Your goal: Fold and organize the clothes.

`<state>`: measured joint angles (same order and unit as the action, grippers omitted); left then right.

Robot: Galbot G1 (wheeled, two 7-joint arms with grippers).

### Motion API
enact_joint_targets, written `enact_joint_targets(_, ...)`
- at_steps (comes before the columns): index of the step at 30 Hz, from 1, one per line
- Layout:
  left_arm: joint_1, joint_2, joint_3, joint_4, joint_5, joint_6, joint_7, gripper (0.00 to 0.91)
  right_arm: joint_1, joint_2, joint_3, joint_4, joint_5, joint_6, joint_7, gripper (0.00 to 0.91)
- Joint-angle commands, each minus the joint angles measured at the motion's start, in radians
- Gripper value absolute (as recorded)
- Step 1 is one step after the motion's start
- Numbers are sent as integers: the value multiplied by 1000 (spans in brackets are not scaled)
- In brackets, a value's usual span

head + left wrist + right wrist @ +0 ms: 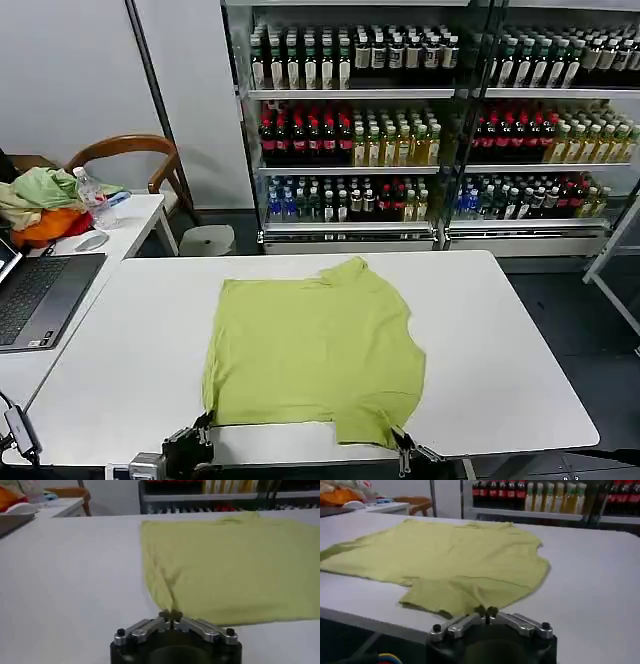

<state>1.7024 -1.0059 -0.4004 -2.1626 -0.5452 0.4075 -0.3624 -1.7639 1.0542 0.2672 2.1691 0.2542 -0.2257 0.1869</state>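
T-shirt (315, 350), lime yellow-green, lies spread flat on the white table (520, 360), roughly in the middle and reaching to the near edge. One short sleeve points to the far side, the other hangs toward the near edge on the right. The cloth is mostly smooth, with a few soft wrinkles.

At the near left corner of the shirt, the left gripper (204, 422) has its jaws closed on the fabric; the left wrist view shows the cloth drawn up into a small peak pinched at the fingertips of that gripper (171, 616). At the near right, the right gripper (397, 440) has its jaws closed on the edge of the near sleeve, and in the right wrist view the sleeve's hem meets the tips of the gripper (489, 612).

On the left stands a second table (135, 215) carrying a laptop (40, 295), a water bottle (92, 197) and a heap of garments (40, 205). A wooden chair (130, 150) stands behind it. Shelves of bottled drinks (350, 120) fill the far side.
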Motion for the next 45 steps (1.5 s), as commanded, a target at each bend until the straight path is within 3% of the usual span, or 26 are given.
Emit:
enact_joint_targets(1,97,28,-51,-97,-3,-5,3,40,-51,-15,59,74,-9,6,-15,0)
enact_joint_targets(16,283,44,-80,-191,101,-28,-7,40,-296,-49,167,222,-48,7,-62,0)
enact_joint_targets(25,310,47,-96,-224,128,-22,-15,40,-283,-65,181,248,-52,6,-64,0)
enact_joint_targets(32,83,74,-118,-157,-2,-38,15,40,-106,-78,241,223,44,-31,-63,0)
enact_joint_targets(35,-32,81,-93,-68,-36,-71,81,50,15,-77,221,156,68,-51,-64,0)
enact_joint_targets(37,-63,86,-80,-26,-23,-139,132,50,77,-72,209,136,98,-78,-64,0)
enact_joint_targets(45,-168,85,-51,70,-69,-143,162,50,251,-46,120,26,116,-131,-68,0)
